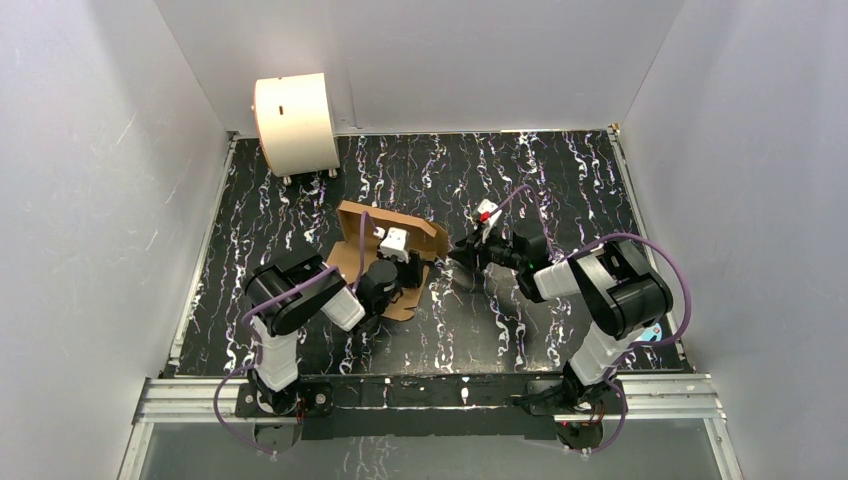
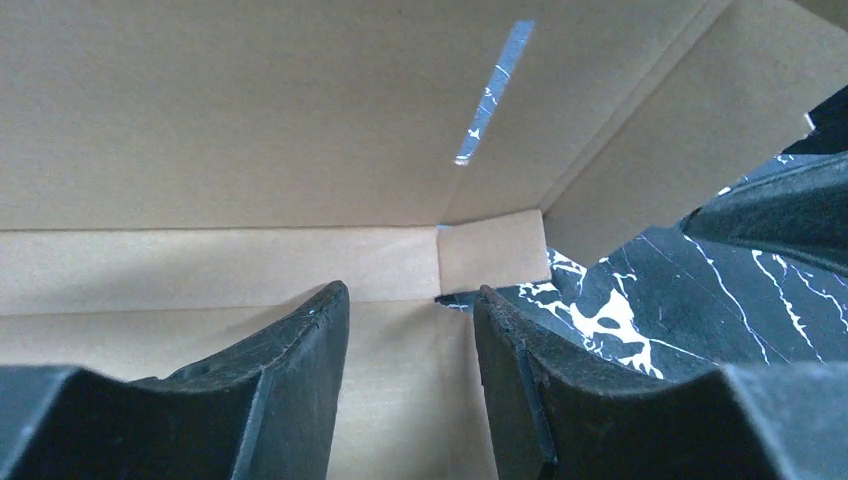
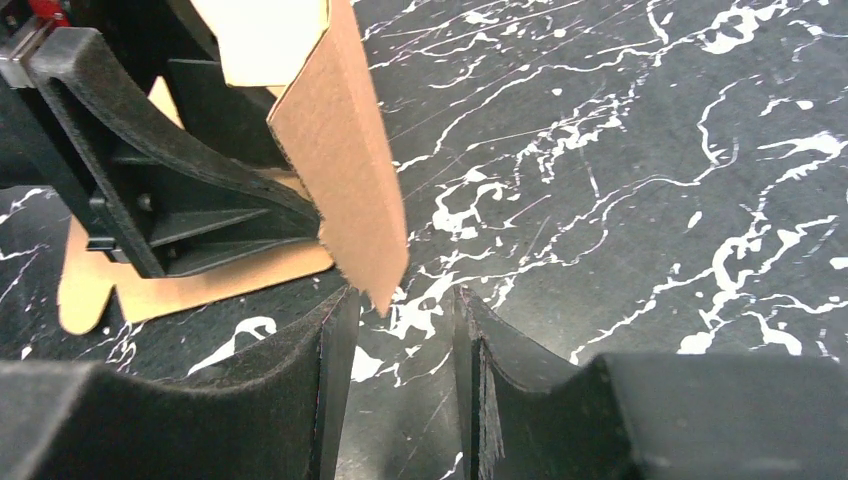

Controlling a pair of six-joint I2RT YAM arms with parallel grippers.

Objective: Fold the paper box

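The paper box (image 1: 365, 222) is brown cardboard lying half folded in the middle of the table, with its back wall raised. My left gripper (image 1: 408, 268) reaches into it from the near side. In the left wrist view the box (image 2: 250, 120) fills the frame. The left gripper (image 2: 412, 300) stands open over the box floor near a folded corner, holding nothing. My right gripper (image 1: 462, 258) sits just right of the box. In the right wrist view a raised side flap (image 3: 345, 170) ends just ahead of the right gripper (image 3: 405, 300), which is open and empty.
A cream-white cylindrical drum (image 1: 296, 122) stands at the back left corner. The table (image 1: 560, 180) is black with white marbling, enclosed by white walls on three sides. A metal rail (image 1: 430, 395) runs along the near edge by the arm bases.
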